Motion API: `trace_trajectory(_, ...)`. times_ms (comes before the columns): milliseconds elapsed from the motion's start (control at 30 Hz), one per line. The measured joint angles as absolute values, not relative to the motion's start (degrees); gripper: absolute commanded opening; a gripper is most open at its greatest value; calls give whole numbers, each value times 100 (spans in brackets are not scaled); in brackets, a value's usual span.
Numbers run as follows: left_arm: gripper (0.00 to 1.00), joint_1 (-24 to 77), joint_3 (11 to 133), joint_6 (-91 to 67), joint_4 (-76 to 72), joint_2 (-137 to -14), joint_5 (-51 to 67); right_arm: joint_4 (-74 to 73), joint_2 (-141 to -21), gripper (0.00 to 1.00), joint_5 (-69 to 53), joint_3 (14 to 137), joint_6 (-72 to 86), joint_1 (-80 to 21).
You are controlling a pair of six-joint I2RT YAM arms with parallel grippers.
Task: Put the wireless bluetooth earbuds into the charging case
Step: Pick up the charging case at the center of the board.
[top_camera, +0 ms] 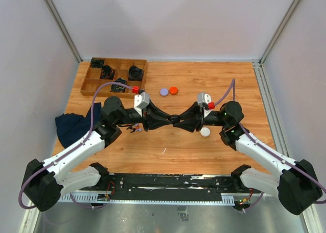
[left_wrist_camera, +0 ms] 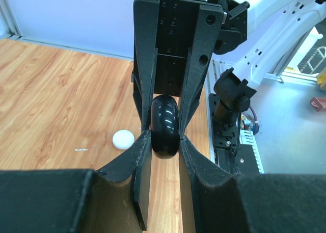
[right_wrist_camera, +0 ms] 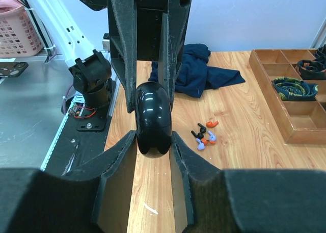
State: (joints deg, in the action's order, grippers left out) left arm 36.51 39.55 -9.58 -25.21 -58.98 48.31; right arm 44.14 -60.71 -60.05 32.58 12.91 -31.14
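A glossy black round charging case (top_camera: 174, 119) hangs above the middle of the table, held on edge by my left gripper. My left gripper (top_camera: 170, 119) is shut on it from the left, and my right gripper (top_camera: 179, 120) is part open around it from the right. The case fills the left fingertips (left_wrist_camera: 164, 126) and sits between the right fingertips (right_wrist_camera: 153, 118). The earbuds (right_wrist_camera: 205, 133), orange, purple and black, lie loose on the wood; in the top view they are under the left arm (top_camera: 136, 129). The case looks closed.
A white round case (top_camera: 205, 132) lies by the right arm, also in the left wrist view (left_wrist_camera: 123, 139). Purple (top_camera: 164, 92) and orange (top_camera: 173, 90) cases lie further back. A wooden tray (top_camera: 86, 85) with rolled-up dark cloths stands back left. A dark blue cloth (top_camera: 71, 127) lies at left.
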Motion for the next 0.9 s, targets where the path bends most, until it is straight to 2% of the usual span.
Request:
trace_trajectory(267,0,3651,3955,-941,-2528,-5898,4818,4757,-6200,36,-6034,3264,1579,-3105)
trace_trajectory(500,0,3653,3955,-923,-2528,-5885,4762,4998,-6259,27,-6055,3264,1785,-3103)
trace_trajectory(667,0,3662,3955,-921,-2523,-5828,4729,5076,-6261,43,-6064,3264,1824,-3103)
trace_trajectory(800,0,3662,3955,-921,-2526,-5752,4705,5085,-6261,44,-6058,3264,1828,-3098)
trace_trajectory(900,0,3662,3955,-921,-2526,-5712,4700,5085,-6261,41,-6055,3264,1828,-3098)
